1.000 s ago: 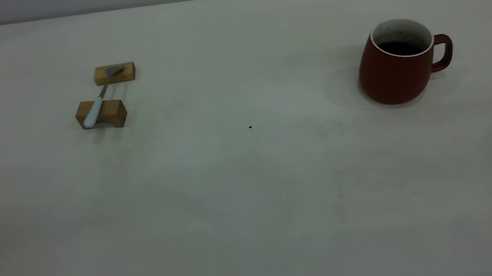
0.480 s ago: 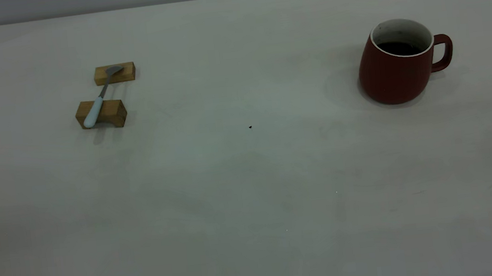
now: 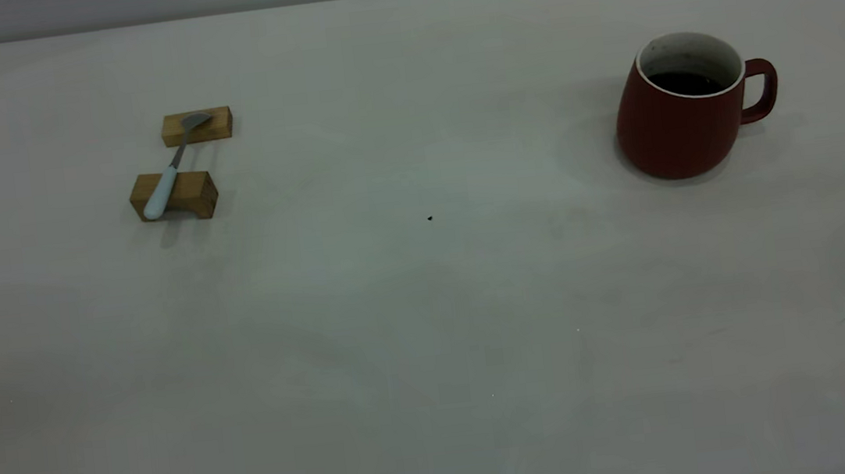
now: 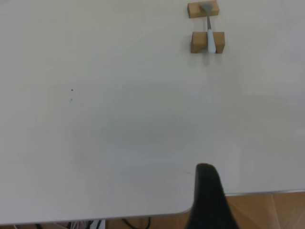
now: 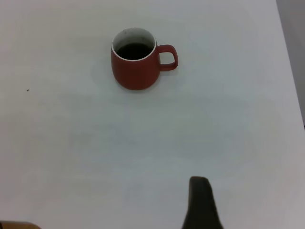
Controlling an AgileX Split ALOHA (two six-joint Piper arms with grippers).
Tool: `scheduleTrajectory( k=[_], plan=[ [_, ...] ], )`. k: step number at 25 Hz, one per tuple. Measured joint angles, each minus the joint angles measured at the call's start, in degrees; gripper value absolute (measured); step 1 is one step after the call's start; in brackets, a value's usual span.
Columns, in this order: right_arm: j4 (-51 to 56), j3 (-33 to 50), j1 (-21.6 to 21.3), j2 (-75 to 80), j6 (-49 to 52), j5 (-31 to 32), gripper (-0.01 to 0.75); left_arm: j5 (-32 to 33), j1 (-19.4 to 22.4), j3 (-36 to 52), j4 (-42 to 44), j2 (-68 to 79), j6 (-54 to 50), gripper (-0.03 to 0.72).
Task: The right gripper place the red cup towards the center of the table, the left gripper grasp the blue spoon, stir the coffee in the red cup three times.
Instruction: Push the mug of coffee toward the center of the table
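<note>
Step in hand: nothing is held yet; judged from the layout, the cup is to be fetched first by the right gripper.
Cup: stood upright at the right side of the table, well apart from the centre; the handle is turned away from the centre.
Coffee: seen as dark liquid well below the white rim, so some margin against spilling is judged to exist.
Spoon: laid across two wooden blocks at the left side, bowl on the far block, pale handle on the near one, neck bridging the gap.
Right gripper: kept well back from the cup over bare table; only one dark finger is shown, so whether the fingers are apart or together cannot be told.
Left gripper: held near the table edge, well apart from the spoon; its finger spacing cannot be told either.
Advice for the cup: the body or handle should be gripped low and level, and the move made slowly, without tilt.
Advice for placing: the cup is best set near the dark speck, within the left arm's likely reach.
Risk: a fast or tilted move could slop coffee.
</note>
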Motion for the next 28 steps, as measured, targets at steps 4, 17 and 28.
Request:
scheduleTrajectory(
  k=[4, 17, 28],
  plan=[
    [0.0, 0.0, 0.0, 0.0, 0.0, 0.0, 0.588, 0.0, 0.0, 0.0, 0.0, 0.0, 0.0, 0.571],
    [0.36, -12.84, 0.0, 32.7, -0.4, -4.05, 0.678, 0.0, 0.0, 0.0, 0.0, 0.0, -0.04, 0.571],
    [-7.07, -13.75, 0.0, 65.36, -6.36, -28.7, 0.668, 0.0, 0.0, 0.0, 0.0, 0.0, -0.04, 0.571]
  ],
)
